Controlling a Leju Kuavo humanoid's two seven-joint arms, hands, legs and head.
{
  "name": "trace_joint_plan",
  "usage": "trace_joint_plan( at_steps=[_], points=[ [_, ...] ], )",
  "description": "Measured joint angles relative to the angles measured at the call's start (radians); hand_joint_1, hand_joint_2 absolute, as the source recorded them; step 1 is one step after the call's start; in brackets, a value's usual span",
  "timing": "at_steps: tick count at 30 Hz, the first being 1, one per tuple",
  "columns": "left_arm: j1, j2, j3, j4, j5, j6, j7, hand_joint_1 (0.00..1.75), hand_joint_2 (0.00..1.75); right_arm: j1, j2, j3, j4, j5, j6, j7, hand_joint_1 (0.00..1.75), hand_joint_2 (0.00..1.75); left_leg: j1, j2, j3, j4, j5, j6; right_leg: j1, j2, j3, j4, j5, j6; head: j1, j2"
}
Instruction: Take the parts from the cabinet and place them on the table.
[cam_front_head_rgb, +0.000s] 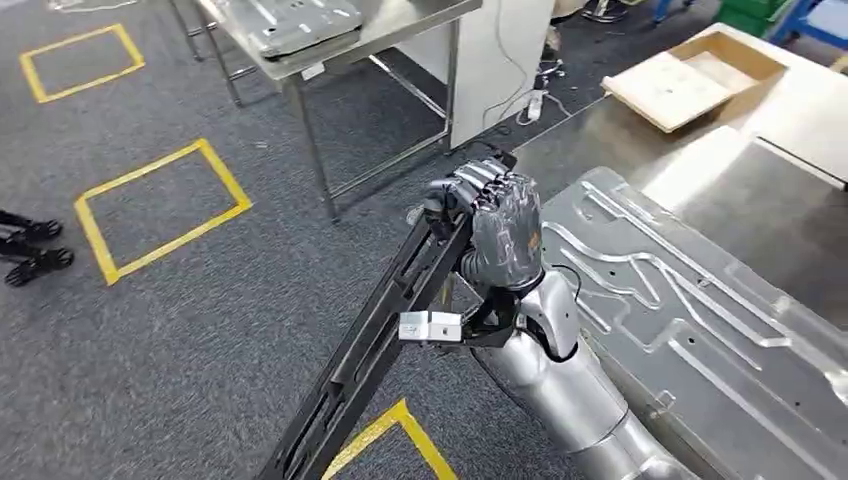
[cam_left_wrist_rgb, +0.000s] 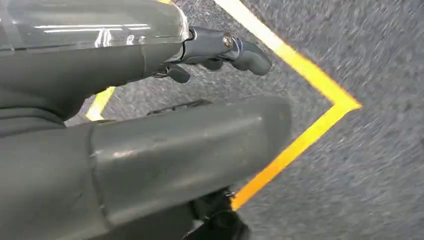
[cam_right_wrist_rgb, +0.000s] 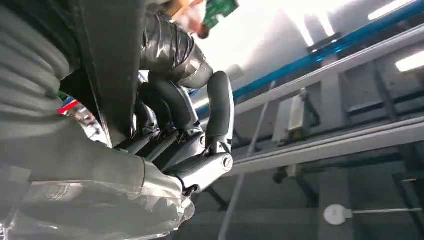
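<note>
Grey carpet with yellow floor squares lies below as the right hand (cam_front_head_rgb: 497, 215), clenched around a long black rail part (cam_front_head_rgb: 375, 340), carries it toward the steel table (cam_front_head_rgb: 700, 190) at 2 o'clock, so the next move is probably a swing over and a lowering, while the left hand (cam_left_wrist_rgb: 220, 50) hangs empty with fingers loosely curled.

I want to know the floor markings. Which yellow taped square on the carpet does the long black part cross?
The yellow square at the bottom edge of the head view, under the long black part that the right hand holds. The other two squares lie far left, uncrossed.

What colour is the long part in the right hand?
Black; the long part shows best in the head view.
</note>
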Motion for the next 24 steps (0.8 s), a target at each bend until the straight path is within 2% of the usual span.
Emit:
trace_joint_plan(
  at_steps=[1, 2, 3, 4, 6, 7, 8, 9, 10, 11, 12, 13, 14, 15, 16, 17, 18, 19, 20, 22, 23, 24],
  points=[
    [-0.001, 0.0, 0.0, 0.0, 0.0, 0.0, 0.0, 0.0, 0.0, 0.0, 0.0, 0.0, 0.0, 0.0, 0.0, 0.0, 1.75, 1.75, 0.0, -0.003, 0.026, -0.063, 0.044, 0.003, 0.0, 0.014, 0.0, 0.002, 0.0, 0.0, 0.0, 0.0],
    [-0.002, 0.0, 0.0, 0.0, 0.0, 0.0, 0.0, 0.0, 0.0, 0.0, 0.0, 0.0, 0.0, 0.0, 0.0, 0.0, 1.75, 1.75, 0.002, -0.017, 0.061, -0.146, 0.091, 0.006, -0.001, 0.027, 0.0, 0.005, -0.001, 0.002, 0.0, 0.0],
    [-0.002, 0.0, 0.0, 0.0, 0.0, 0.0, 0.0, 0.0, 0.0, 0.0, 0.0, 0.0, 0.0, 0.0, 0.0, 0.0, 1.75, 1.75, 0.007, -0.062, 0.091, -0.222, 0.121, 0.009, -0.002, 0.038, -0.003, 0.009, -0.003, 0.005, 0.0, 0.0],
    [-0.002, 0.001, 0.001, 0.0, 0.0, 0.0, 0.001, 0.0, 0.0, -0.001, 0.0, 0.0, 0.0, 0.0, 0.0, 0.0, 1.75, 1.75, 0.01, -0.097, 0.098, -0.243, 0.109, 0.011, 0.004, 0.05, -0.01, 0.018, -0.004, 0.013, 0.0, 0.0],
    [-0.002, 0.001, 0.001, 0.0, 0.0, 0.0, 0.003, 0.0, 0.0, 0.001, 0.0, 0.0, 0.0, 0.0, 0.0, 0.0, 1.75, 1.75, 0.005, -0.081, 0.101, -0.246, 0.107, 0.014, -0.005, 0.071, -0.022, 0.015, 0.005, 0.026, 0.001, 0.0],
    [-0.001, 0.001, 0.001, 0.0, 0.0, 0.0, 0.003, 0.0, 0.0, 0.003, -0.001, -0.003, 0.0, 0.0, 0.0, 0.0, 1.75, 1.75, 0.0, -0.07, 0.101, -0.246, 0.109, 0.019, -0.005, 0.083, -0.022, 0.009, 0.01, 0.034, 0.0, 0.0],
    [-0.002, -0.002, 0.001, 0.0, -0.001, 0.001, 0.003, 0.0, 0.0, 0.003, -0.002, -0.005, 0.0, 0.0, -0.001, 0.0, 1.75, 1.75, 0.011, -0.058, 0.103, -0.256, 0.116, 0.03, -0.001, 0.093, -0.025, 0.008, 0.013, 0.041, 0.001, 0.0],
    [-0.005, -0.002, 0.001, 0.0, -0.001, 0.003, 0.003, 0.0, 0.0, 0.005, -0.002, -0.008, -0.002, 0.0, -0.001, 0.0, 1.75, 1.75, 0.012, -0.044, 0.106, -0.263, 0.121, 0.038, 0.0, 0.04, -0.027, 0.019, 0.001, 0.043, 0.001, 0.0],
    [-0.006, -0.002, 0.001, 0.0, -0.002, 0.004, 0.002, 0.0, 0.0, 0.003, -0.003, -0.009, -0.002, 0.0, -0.001, 0.0, 1.75, 1.75, 0.01, -0.031, 0.106, -0.265, 0.122, 0.045, 0.003, -0.011, -0.047, 0.06, -0.031, 0.049, 0.006, 0.0],
    [-0.004, -0.002, 0.001, 0.0, -0.002, 0.005, 0.002, 0.0, 0.0, 0.002, -0.003, -0.01, -0.003, 0.0, -0.001, 0.0, 1.75, 1.75, 0.007, -0.018, 0.106, -0.265, 0.121, 0.049, 0.002, -0.03, -0.078, 0.127, -0.068, 0.052, 0.006, 0.0],
    [-0.002, -0.002, 0.001, 0.0, -0.002, 0.006, 0.002, 0.0, 0.0, 0.005, -0.003, -0.01, -0.002, 0.0, -0.001, 0.0, 1.75, 1.75, 0.006, -0.004, 0.106, -0.265, 0.121, 0.05, 0.001, -0.041, -0.115, 0.207, -0.105, 0.055, 0.006, 0.0],
    [0.0, -0.001, 0.001, 0.0, -0.002, 0.009, 0.002, 0.0, 0.0, 0.009, -0.003, -0.012, -0.002, 0.0, -0.001, 0.0, 1.75, 1.75, 0.005, 0.011, 0.105, -0.265, 0.12, 0.05, -0.001, -0.044, -0.145, 0.268, -0.125, 0.057, 0.006, 0.0],
    [0.0, 0.0, 0.001, 0.0, -0.002, 0.009, 0.002, 0.0, 0.0, 0.012, -0.005, -0.015, -0.002, 0.0, -0.001, 0.0, 1.75, 1.75, 0.005, 0.024, 0.105, -0.265, 0.119, 0.052, -0.004, -0.045, -0.159, 0.295, -0.124, 0.058, 0.006, 0.0],
    [0.001, -0.001, 0.001, 0.0, -0.002, 0.01, 0.002, 0.0, 0.0, 0.014, -0.006, -0.016, -0.001, 0.0, -0.001, 0.0, 1.75, 1.75, 0.004, 0.037, 0.106, -0.265, 0.118, 0.052, -0.005, -0.048, -0.15, 0.279, -0.105, 0.059, 0.006, 0.0],
    [0.0, -0.001, 0.001, 0.0, -0.002, 0.011, 0.002, 0.0, 0.0, 0.014, -0.007, -0.017, -0.001, 0.0, -0.001, 0.0, 1.75, 1.75, 0.004, 0.048, 0.107, -0.265, 0.116, 0.051, -0.005, -0.052, -0.123, 0.228, -0.071, 0.058, 0.006, 0.0],
    [-0.001, -0.001, 0.001, 0.0, -0.004, 0.011, 0.002, 0.0, 0.0, 0.014, -0.007, -0.021, -0.001, 0.0, -0.002, 0.0, 1.75, 1.75, 0.004, 0.06, 0.111, -0.265, 0.114, 0.048, -0.004, -0.065, -0.073, 0.138, -0.026, 0.054, 0.006, 0.0],
    [-0.002, -0.001, 0.001, 0.0, -0.004, 0.011, 0.002, 0.0, 0.0, 0.014, -0.007, -0.024, -0.002, 0.0, -0.002, 0.0, 1.75, 1.75, 0.003, 0.069, 0.116, -0.265, 0.111, 0.044, 0.001, -0.105, -0.018, 0.044, 0.01, 0.045, 0.006, 0.0],
    [-0.002, -0.001, 0.001, 0.0, -0.003, 0.012, 0.002, 0.0, 0.0, 0.011, -0.007, -0.028, -0.002, 0.0, -0.002, 0.0, 1.75, 1.75, -0.004, 0.078, 0.118, -0.264, 0.107, 0.037, 0.016, -0.145, -0.001, 0.004, -0.006, 0.039, 0.006, 0.0],
    [-0.003, -0.001, 0.001, 0.0, -0.003, 0.012, 0.002, 0.0, 0.0, 0.009, -0.008, -0.029, -0.003, 0.0, -0.002, 0.0, 1.75, 1.75, -0.007, 0.088, 0.118, -0.262, 0.105, 0.033, 0.018, -0.131, -0.005, 0.002, 0.001, 0.029, 0.005, 0.0],
    [-0.003, -0.001, 0.001, 0.0, -0.004, 0.015, 0.002, 0.0, 0.0, 0.011, -0.01, -0.036, -0.002, 0.0, -0.003, 0.0, 1.75, 1.75, -0.007, 0.109, 0.125, -0.265, 0.101, 0.026, 0.02, -0.109, -0.01, 0.005, -0.002, 0.024, 0.005, 0.0],
    [-0.005, -0.002, 0.001, 0.0, -0.004, 0.015, 0.002, 0.0, 0.0, 0.011, -0.011, -0.039, -0.002, 0.001, -0.004, 0.0, 1.75, 1.75, -0.01, 0.122, 0.129, -0.266, 0.098, 0.02, 0.018, -0.095, -0.008, 0.0, 0.001, 0.017, 0.006, 0.0],
    [-0.007, -0.001, 0.001, 0.0, -0.004, 0.015, 0.002, 0.0, 0.0, 0.011, -0.011, -0.04, -0.002, 0.003, -0.004, 0.0, 1.75, 1.75, -0.002, 0.098, 0.127, -0.258, 0.085, 0.011, 0.005, -0.084, 0.0, -0.009, 0.006, 0.01, 0.006, 0.0]
  ],
)
